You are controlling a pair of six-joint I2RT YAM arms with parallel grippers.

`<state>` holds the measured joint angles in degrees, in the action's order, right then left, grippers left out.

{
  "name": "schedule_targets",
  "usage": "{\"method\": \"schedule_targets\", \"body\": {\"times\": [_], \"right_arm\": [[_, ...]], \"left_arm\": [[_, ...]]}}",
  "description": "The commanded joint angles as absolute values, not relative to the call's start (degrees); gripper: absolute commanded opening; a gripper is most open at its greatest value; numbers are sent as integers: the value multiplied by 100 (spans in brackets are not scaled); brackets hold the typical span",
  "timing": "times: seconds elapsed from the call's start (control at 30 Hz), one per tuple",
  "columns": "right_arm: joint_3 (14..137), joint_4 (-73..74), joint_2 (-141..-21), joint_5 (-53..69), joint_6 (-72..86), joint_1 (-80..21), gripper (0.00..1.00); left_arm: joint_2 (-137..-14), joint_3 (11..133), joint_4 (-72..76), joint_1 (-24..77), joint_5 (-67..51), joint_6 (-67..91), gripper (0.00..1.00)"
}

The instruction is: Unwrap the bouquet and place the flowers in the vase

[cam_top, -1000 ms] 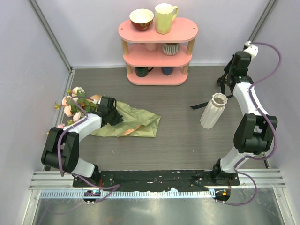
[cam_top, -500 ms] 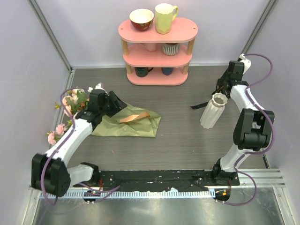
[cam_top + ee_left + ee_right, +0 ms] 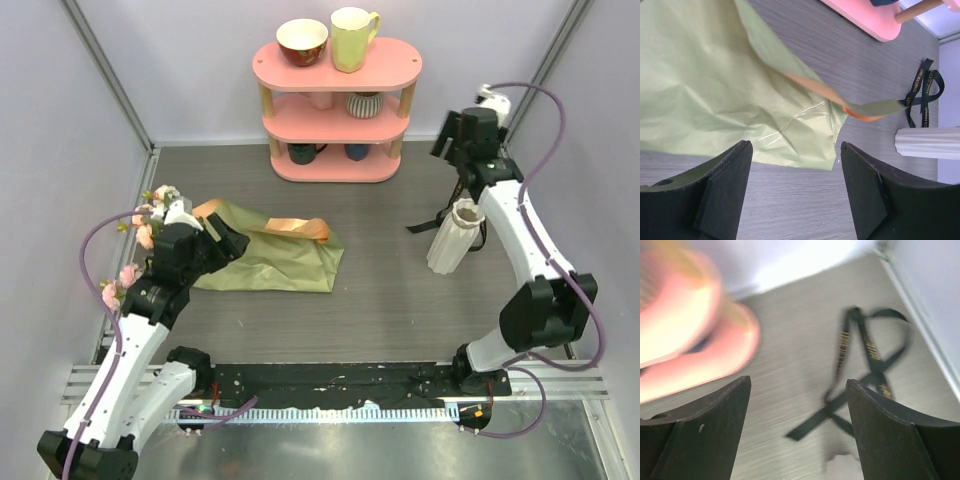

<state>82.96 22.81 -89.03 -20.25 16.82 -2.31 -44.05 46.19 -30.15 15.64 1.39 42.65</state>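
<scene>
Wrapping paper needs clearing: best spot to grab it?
The curled flap at the wrapping paper's far edge, from above with the left gripper: it looks lifted off the table, orange lining showing, while the rest lies flat.

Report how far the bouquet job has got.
Done: the black ribbon is off, lying by the vase, and the paper's top flap is partly turned back. In hand: nothing; both arms' jaws are open and empty. Left: the flowers are still in the paper at the far left, and the vase stands with none in it.
</scene>
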Motion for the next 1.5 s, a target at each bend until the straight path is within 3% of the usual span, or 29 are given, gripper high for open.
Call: {"method": "schedule_targets", "body": {"times": [0.0, 0.13, 0.27, 0.33, 0.37, 0.47, 0.57, 0.87, 1.17, 1.47], "right_arm": [[8833, 2434, -8148, -2487, 1187, -1729, 83], [8281, 2242, -7700, -1377, 1344, -3047, 77], [7069, 1287, -7094, -127, 1854, -3980, 57], [6304, 986, -6698, -79, 2214, -4392, 48], [6076, 723, -6602, -79, 2345, -4499, 36], [5301, 266, -6591, 535, 2838, -4632, 20], [4791, -295, -6881, 879, 3032, -4641, 12], [4904, -835, -8356, 71, 3138, -4527, 5], [5572, -904, -9763, -194, 2874, -3604, 2], [7369, -336, -11222, -290, 2295, -3129, 1]], "left_arm": [[-4175, 4176, -3165, 1538, -51, 4429, 75], [-4481, 3632, -2315, 1538, -1035, 4816, 77], [-5281, 3533, -1785, 1573, -1625, 5010, 78], [-5703, 3585, -1575, 1591, -1705, 5019, 77], [-5809, 3621, -1530, 1608, -1722, 5045, 76], [-6099, 3718, -1301, 1687, -1732, 5097, 73], [-6161, 3779, -1169, 1749, -1635, 5124, 73], [-5425, 4007, -1853, 1749, -1407, 4975, 74], [-4860, 4614, -2645, 1749, -1046, 4755, 75], [-4878, 4834, -2725, 1758, -1169, 4772, 75]]}}
